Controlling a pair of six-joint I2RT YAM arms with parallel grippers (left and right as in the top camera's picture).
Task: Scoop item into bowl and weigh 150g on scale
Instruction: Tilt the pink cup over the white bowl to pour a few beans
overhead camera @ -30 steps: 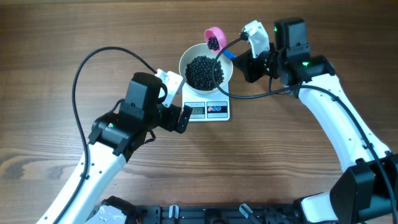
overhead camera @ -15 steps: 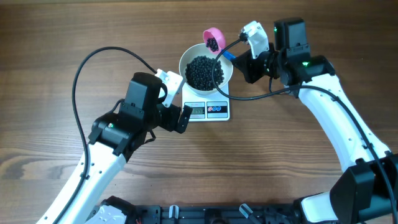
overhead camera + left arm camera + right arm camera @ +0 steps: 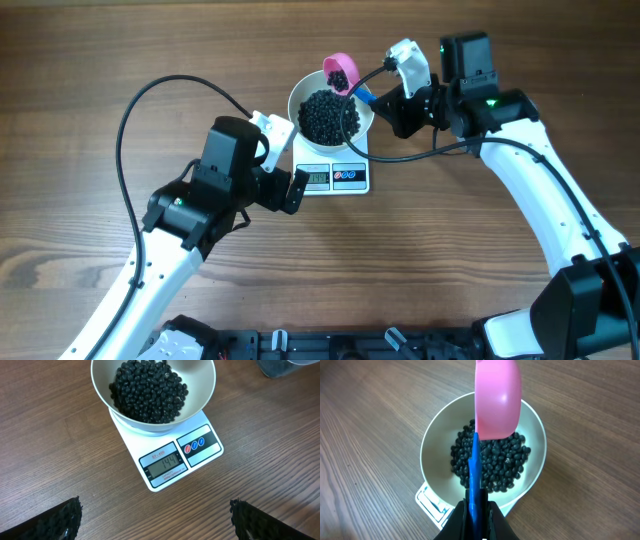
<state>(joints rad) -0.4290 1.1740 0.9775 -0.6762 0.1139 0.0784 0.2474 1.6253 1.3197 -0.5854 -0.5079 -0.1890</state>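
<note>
Soft, even light fills all three views, and the wooden table [image 3: 100, 60] shows no glare. Shadows on it are faint and short. The scale [image 3: 175, 457] display reads sharply in the left wrist view. The pink scoop [image 3: 497, 400], close to the right wrist lens, looks slightly soft.

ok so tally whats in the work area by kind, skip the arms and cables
round white bowl: 1
white rectangular digital scale: 1
pink plastic scoop with blue handle: 1
heap of small round black pellets: 1
clear container: 1
total: 5
</note>
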